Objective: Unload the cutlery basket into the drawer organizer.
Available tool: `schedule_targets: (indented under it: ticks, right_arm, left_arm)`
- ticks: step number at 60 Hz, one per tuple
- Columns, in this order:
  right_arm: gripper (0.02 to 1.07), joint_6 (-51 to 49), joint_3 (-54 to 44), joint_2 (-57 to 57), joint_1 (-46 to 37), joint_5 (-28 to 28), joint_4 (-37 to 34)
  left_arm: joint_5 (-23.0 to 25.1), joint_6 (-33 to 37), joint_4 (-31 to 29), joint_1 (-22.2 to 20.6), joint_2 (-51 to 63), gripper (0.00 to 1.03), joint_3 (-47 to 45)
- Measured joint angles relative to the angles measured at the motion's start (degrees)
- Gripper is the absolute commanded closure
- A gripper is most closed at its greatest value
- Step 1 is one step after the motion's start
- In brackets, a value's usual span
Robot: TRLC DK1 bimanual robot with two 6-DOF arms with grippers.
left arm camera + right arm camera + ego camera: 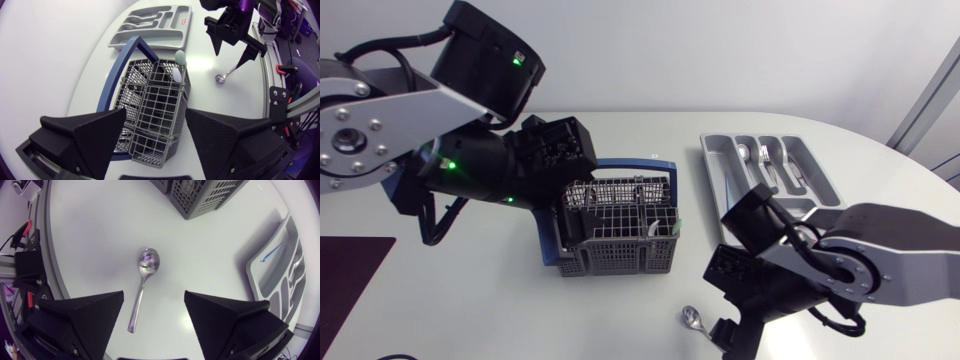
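Hovering over the table (pixel 90 240) with right gripper (pixel 153 300) spread wide, gripping nothing. Spoon (pixel 142 287) flat between the fingers, touching neither, bowl ahead. Left gripper (pixel 155 112) gaping too, poised above cutlery basket (pixel 150 85), near end between the fingers. Drawer organizer (pixel 155 22) well ahead, past the basket.

The left arm (pixel 390 120) and right arm (pixel 895 265) share flat silver-grey links dotted with screws (pixel 342 114) and bulky black joints (pixel 485 60). Green lights (pixel 448 163) glow well behind the left gripper (pixel 156 120). Black cables (pixel 835 320) loop behind the right gripper (pixel 154 300). Both have matte black, finely ribbed wedge fingers (pixel 80 317).
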Motion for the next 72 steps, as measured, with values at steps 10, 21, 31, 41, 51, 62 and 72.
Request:
schedule_targets:
  ticks: [10, 21, 31, 41, 51, 62, 72]
  right_arm:
    - [0.41, 1.8, -0.6, 4.5, 2.5, 2.0, 3.0]
    - [0.47, 2.2, -1.3, 7.6, 3.3, 2.2, 4.3]
    - [0.57, 2.2, -1.3, 9.5, 3.7, 2.2, 5.4]
    - [0.7, 2.2, -1.5, 10.4, 4.6, 2.2, 5.7]
    - [0.85, 2.4, -1.5, 10.6, 4.8, 2.4, 6.1]
    - [0.97, 2.4, -2.0, 10.4, 5.2, 2.4, 7.9]
    - [0.97, 1.6, -4.2, 7.8, 5.5, 2.3, 8.4]
  left_arm:
    - [0.2, 0.0, 0.0, 0.8, -1.6, 0.21, -1.3]
    - [0.2, 0.0, 0.0, 1.1, -2.2, 0.21, -2.5]
    - [0.4, 0.0, 0.2, 1.1, -2.2, 0.21, -2.8]
    - [0.4, 0.0, 0.2, 1.1, -2.2, 0.21, -2.9]
    - [0.4, 0.0, 0.3, 1.1, -2.2, 0.21, -2.9]
    - [0.4, 0.0, 0.9, 1.1, -2.2, 0.21, -2.9]
    - [0.4, -0.1, 1.3, 1.1, -2.2, 0.21, -2.9]
